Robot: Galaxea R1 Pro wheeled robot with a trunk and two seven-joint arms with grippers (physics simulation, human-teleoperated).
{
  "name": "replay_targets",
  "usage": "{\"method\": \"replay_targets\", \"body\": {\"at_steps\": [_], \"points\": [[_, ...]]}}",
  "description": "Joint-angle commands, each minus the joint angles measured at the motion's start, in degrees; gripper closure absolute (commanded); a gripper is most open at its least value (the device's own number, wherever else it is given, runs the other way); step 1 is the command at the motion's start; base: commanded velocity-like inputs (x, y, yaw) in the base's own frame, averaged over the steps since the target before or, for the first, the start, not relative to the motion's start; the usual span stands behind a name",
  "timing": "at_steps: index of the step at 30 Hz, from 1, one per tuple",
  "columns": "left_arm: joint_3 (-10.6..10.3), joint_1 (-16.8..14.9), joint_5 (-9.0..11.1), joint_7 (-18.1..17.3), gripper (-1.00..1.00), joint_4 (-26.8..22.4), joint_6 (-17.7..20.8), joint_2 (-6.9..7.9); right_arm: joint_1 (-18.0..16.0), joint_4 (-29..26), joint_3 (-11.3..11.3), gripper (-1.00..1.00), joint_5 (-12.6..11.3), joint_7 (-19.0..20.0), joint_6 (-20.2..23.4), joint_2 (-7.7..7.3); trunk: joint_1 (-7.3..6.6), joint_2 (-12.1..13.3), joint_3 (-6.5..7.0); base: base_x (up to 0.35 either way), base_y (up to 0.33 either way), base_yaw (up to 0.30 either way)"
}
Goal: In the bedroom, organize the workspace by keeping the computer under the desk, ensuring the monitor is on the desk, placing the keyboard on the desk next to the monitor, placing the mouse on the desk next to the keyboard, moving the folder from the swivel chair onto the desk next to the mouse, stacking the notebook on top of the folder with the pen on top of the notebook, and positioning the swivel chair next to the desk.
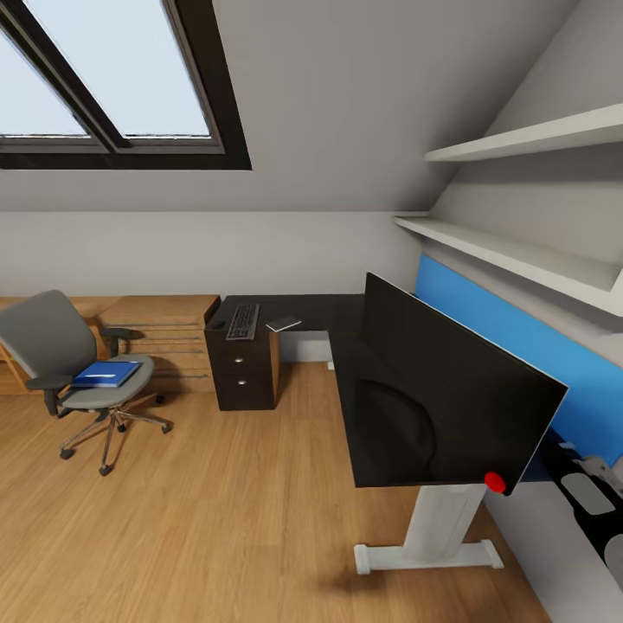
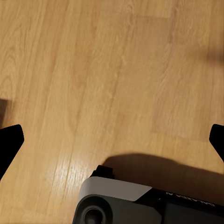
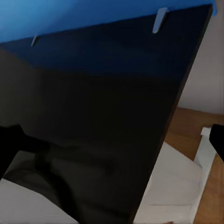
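Observation:
The grey swivel chair [image 1: 52, 346] stands on the floor at the left, with the blue folder [image 1: 105, 374] flat on its seat. On the far wing of the black L-shaped desk [image 1: 342, 346] lie the keyboard [image 1: 243, 320], a small dark mouse [image 1: 218, 324] to its left and a grey notebook [image 1: 284, 324] to its right. The big black monitor [image 1: 450, 398] stands on the near wing. My left gripper [image 2: 112, 142] hangs open over bare floor. My right gripper [image 3: 112, 140] is open, facing a black panel [image 3: 102, 112]. The pen and the computer are out of view.
A dark drawer unit [image 1: 244, 368] sits under the desk's far end, beside a low wooden unit [image 1: 160, 333]. White shelves [image 1: 519, 251] and a blue wall panel [image 1: 528, 346] run along the right wall. The desk's white leg [image 1: 437, 528] stands on the wooden floor [image 1: 216, 519].

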Motion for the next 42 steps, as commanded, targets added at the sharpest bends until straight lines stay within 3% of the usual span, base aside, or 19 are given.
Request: {"method": "replay_targets", "body": {"at_steps": [1, 6, 14, 16, 18, 24, 26, 33, 34, 35, 42], "points": [[-0.46, -0.07, 0.61, 0.36, -1.00, 0.01, -0.36, 0.04, -0.04, -0.07, 0.26, -1.00, -0.60, -0.21, -0.10, 0.00, 0.04, -0.13, -0.13, 0.000, 0.000, 0.000], [-0.46, -0.07, 0.61, 0.36, -1.00, 0.01, -0.34, 0.04, -0.04, -0.12, 2.24, -1.00, -0.60, -0.16, -0.10, 0.03, 0.04, -0.13, -0.13, 0.000, 0.000, 0.000], [-0.46, -0.07, 0.61, 0.36, -1.00, 0.01, -0.34, 0.04, -0.04, -1.69, 8.16, -1.00, -0.51, 0.25, -0.21, 1.12, 0.04, -0.13, -0.13, 0.000, 0.000, 0.000], [-0.46, -0.07, 0.61, 0.36, -1.00, 0.01, -0.34, 0.04, -0.04, -2.78, 11.35, -1.00, -0.44, 0.43, -0.41, 1.45, 0.04, -0.13, -0.13, 0.000, 0.000, 0.000], [-0.46, -0.07, 0.63, 0.36, -1.00, 0.01, -0.34, 0.04, -0.04, -2.92, 12.15, -1.00, -0.45, 0.46, -0.45, 1.55, 0.04, -0.13, -0.13, 0.000, 0.000, 0.000], [-0.46, -0.07, 0.63, 0.36, -1.00, 0.01, -0.34, 0.04, -0.04, -3.12, 13.25, -1.00, 0.15, 0.59, -0.53, 2.92, 0.04, -0.13, -0.13, 0.000, 0.000, 0.000], [-0.46, -0.07, 0.61, 0.36, -1.00, 0.01, -0.34, 0.04, -0.04, -3.14, 13.98, -1.00, 1.99, 0.62, -0.57, 4.41, 0.04, -0.13, -0.13, 0.000, 0.000, 0.000], [-0.46, -0.07, 0.62, 0.36, -1.00, 0.01, -0.34, 0.04, -0.04, -3.16, 14.19, -1.00, 2.79, 0.65, -0.81, 7.15, 0.04, -0.13, -0.13, 0.000, 0.000, 0.000], [-0.46, -0.07, 0.62, 0.36, -1.00, 0.01, -0.34, 0.04, -0.04, -3.16, 14.20, -1.00, 2.83, 0.65, -1.31, 7.77, 0.04, -0.13, -0.13, 0.000, 0.000, 0.000], [-0.46, -0.07, 0.61, 0.36, -1.00, 0.01, -0.34, 0.04, -0.04, -3.12, 14.22, -1.00, 2.90, 0.90, -5.20, 9.45, 0.04, -0.13, -0.13, 0.000, 0.000, 0.000], [-0.46, -0.07, 0.61, 0.36, -1.00, 0.01, -0.34, 0.04, -0.04, -2.99, 14.46, -1.00, 4.13, 1.98, -8.54, 10.69, 0.04, -0.13, -0.13, 0.000, 0.000, 0.000]]}}
